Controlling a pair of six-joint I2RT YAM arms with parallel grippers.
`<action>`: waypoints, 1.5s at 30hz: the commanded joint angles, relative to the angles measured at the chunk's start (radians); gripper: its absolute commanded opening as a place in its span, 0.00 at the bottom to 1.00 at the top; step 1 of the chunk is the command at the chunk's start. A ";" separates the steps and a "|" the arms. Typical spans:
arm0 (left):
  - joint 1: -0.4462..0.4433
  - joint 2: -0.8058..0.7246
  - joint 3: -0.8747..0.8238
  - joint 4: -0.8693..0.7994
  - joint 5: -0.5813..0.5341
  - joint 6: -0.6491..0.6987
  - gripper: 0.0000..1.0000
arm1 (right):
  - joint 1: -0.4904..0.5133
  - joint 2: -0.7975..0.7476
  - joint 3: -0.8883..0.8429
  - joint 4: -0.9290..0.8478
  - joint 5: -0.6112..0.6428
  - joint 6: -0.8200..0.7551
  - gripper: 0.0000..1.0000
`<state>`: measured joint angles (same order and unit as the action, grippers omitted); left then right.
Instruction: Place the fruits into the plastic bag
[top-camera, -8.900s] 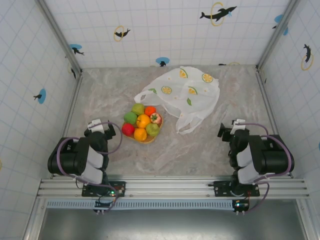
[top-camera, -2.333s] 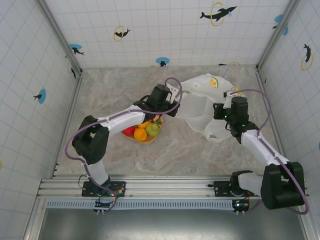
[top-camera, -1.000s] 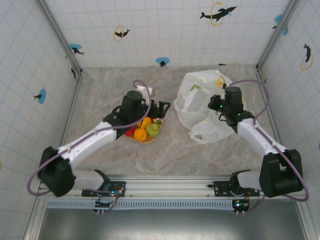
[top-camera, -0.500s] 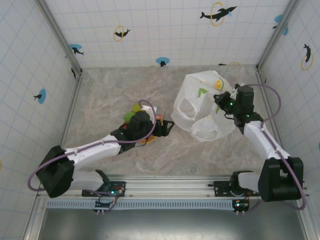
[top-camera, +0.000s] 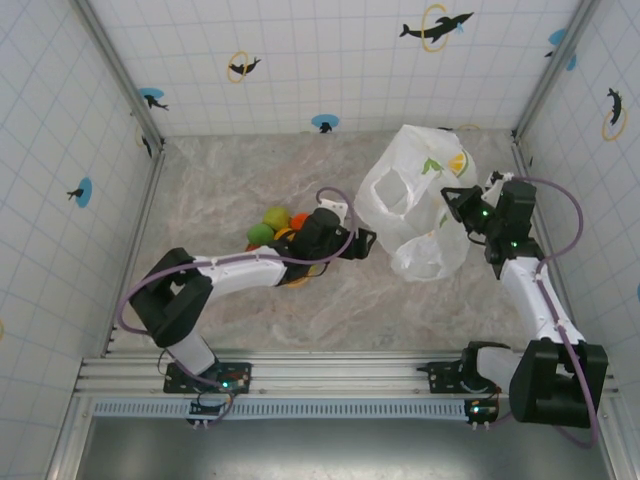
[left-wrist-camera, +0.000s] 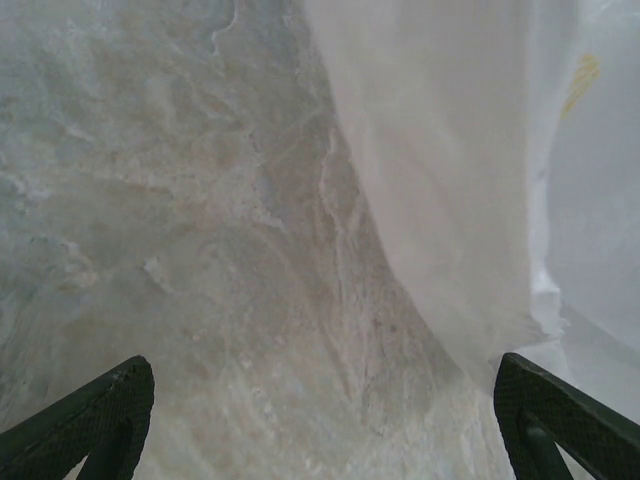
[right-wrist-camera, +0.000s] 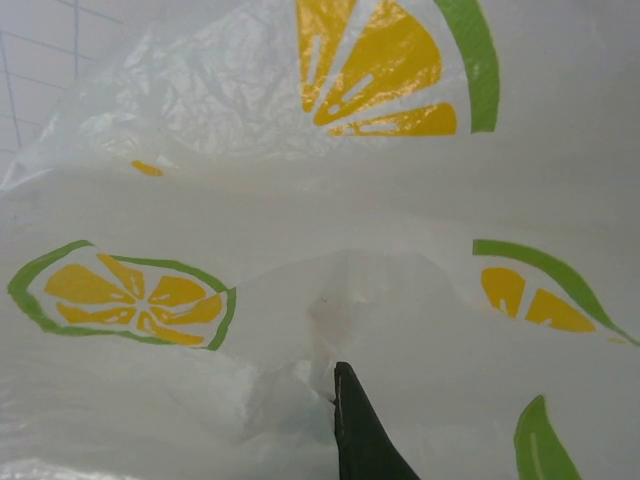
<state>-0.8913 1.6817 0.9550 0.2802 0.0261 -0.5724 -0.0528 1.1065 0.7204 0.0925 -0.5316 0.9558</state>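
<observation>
The top camera sits high behind the arm bases (top-camera: 205, 378) and looks down and forward across the whole tabletop (top-camera: 220, 185) to the tiled back wall (top-camera: 330, 60). The left wrist camera rides low, facing along the marble tabletop (left-wrist-camera: 180, 230) from close by, its own jaws at the lower corners. The right wrist camera is hard against the plastic bag (right-wrist-camera: 330, 190). All three views share the plastic bag (top-camera: 415, 195); the top and left wrist views share the bare marble beside it.

The fruits (top-camera: 272, 218) lie left of the plastic bag (top-camera: 425, 225), left pincer (top-camera: 366, 244) between them.
</observation>
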 joint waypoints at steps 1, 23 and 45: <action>-0.001 0.047 0.083 0.044 -0.006 0.026 0.89 | -0.007 -0.029 -0.016 -0.024 -0.044 -0.045 0.00; 0.084 0.204 0.144 0.176 0.153 -0.046 0.49 | -0.038 -0.013 -0.028 -0.070 -0.190 -0.134 0.00; 0.071 0.111 0.060 -0.147 0.122 -0.030 0.00 | 0.389 0.030 0.492 -0.701 1.073 -0.804 0.00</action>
<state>-0.8135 1.8191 1.0286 0.2035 0.1673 -0.6262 0.3229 1.1320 1.1591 -0.5468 0.3603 0.2253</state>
